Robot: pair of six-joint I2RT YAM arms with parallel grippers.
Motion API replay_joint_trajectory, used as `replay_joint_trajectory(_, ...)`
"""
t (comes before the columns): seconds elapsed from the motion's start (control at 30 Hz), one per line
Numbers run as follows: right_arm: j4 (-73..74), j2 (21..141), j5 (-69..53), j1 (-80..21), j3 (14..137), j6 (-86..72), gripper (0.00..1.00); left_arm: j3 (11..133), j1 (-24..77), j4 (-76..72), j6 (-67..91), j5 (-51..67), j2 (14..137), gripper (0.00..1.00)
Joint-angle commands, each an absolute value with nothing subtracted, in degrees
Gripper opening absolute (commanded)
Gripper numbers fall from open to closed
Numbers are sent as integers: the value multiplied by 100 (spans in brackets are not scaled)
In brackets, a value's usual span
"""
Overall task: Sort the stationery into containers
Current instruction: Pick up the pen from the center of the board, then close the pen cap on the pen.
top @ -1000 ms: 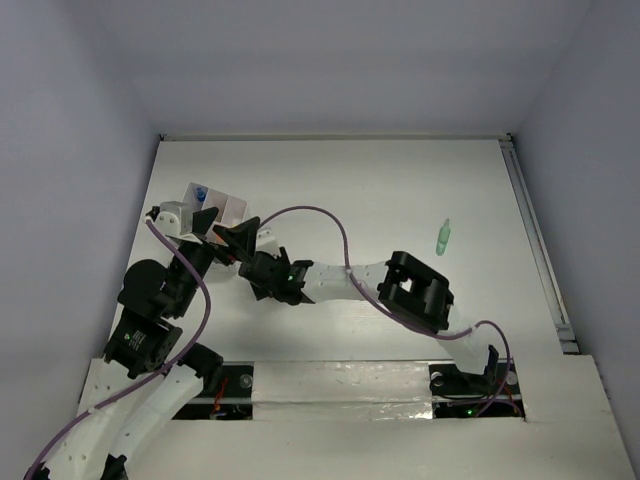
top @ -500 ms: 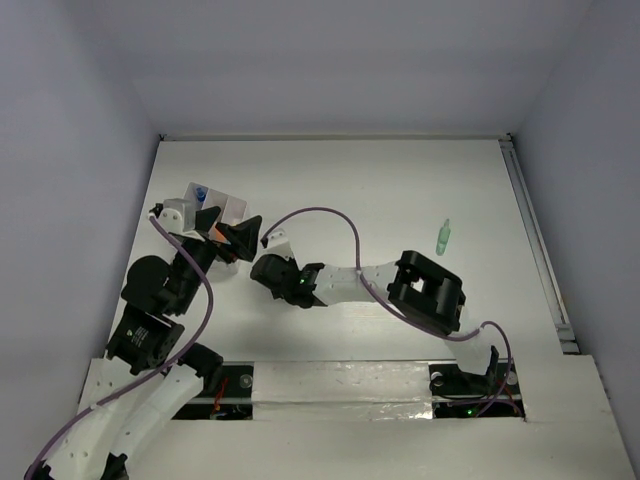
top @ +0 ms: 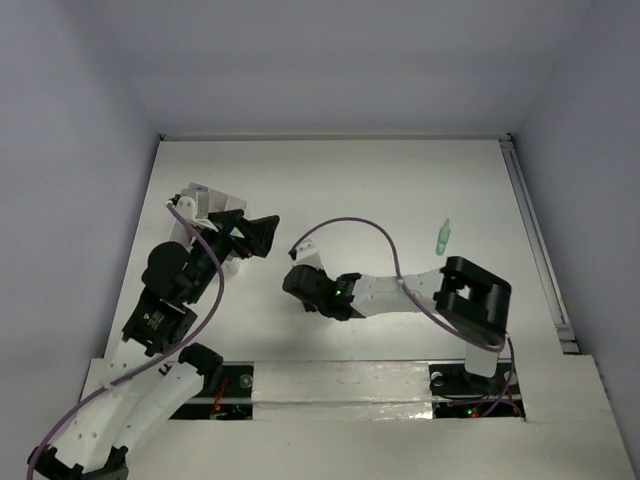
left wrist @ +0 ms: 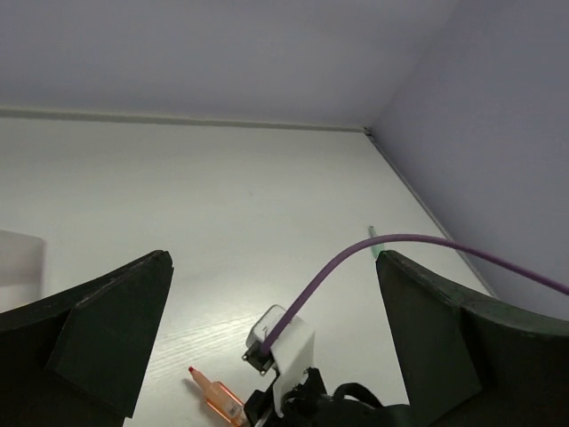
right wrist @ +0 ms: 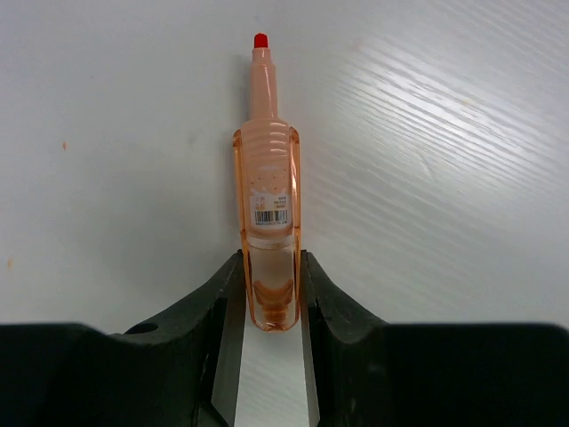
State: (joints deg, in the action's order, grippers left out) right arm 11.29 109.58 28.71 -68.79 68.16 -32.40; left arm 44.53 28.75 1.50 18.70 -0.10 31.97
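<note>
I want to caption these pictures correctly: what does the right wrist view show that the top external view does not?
Only the right wrist view: an orange marker with a red tip and a barcode label, clamped at its rear end. Only the top external view: the green marker, the white box and the open left gripper. Both: the right gripper and the white table.
</note>
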Motion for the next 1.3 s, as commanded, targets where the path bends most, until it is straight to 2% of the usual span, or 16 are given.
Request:
replay_joint_trajectory(0.0,853,9872,3076,-6943,6338,-2953,0,4009,2839,-560,2836,614,3427,99)
replay_joint_trajectory(0.23,669,8500,2892,-6882,5547,-2619,0,2629,2839,-1959,3814,1036,3910,99)
replay_joint_trajectory(0.4,624,8121,2751,-6882,5318,-2505,0,2443,2900,-2750,3964,1406,4674,99)
replay_joint_trajectory(0.6,1308,7612,2462,-6820,5598,-2312,0,2295,3006,-2934,3543,1011,4676,99)
replay_joint_trajectory(0.63,1579,7533,2383,-6698,5660,-2285,0,2155,3006,-3023,3516,1002,4658,93)
replay_joint_trajectory(0.7,1914,7331,2067,-6557,5888,-2206,0,1987,3006,-3355,3507,1019,4588,90)
replay_joint_trajectory(0.77,2372,7208,1847,-6338,6107,-2110,0,1741,3006,-3576,3498,1098,4544,80)
replay_joint_trajectory(0.87,2803,6970,1469,-5882,6301,-1996,0,1486,3067,-4016,3349,1274,4430,77)
replay_joint_trajectory(0.93,2917,6847,802,-5644,6477,-1934,0,1424,3207,-4217,3191,1327,4351,76)
replay_joint_trajectory(0.97,3040,6838,591,-5469,6556,-1873,0,1372,3260,-4314,2999,1362,4342,72)
replay_joint_trajectory(1.03,3390,6934,159,-5405,6951,-1793,0,1327,3400,-4587,2831,1476,4324,66)
replay_joint_trajectory(1.27,4148,7303,-658,-5203,7980,-1643,0,1432,3691,-5141,2303,1397,4385,59)
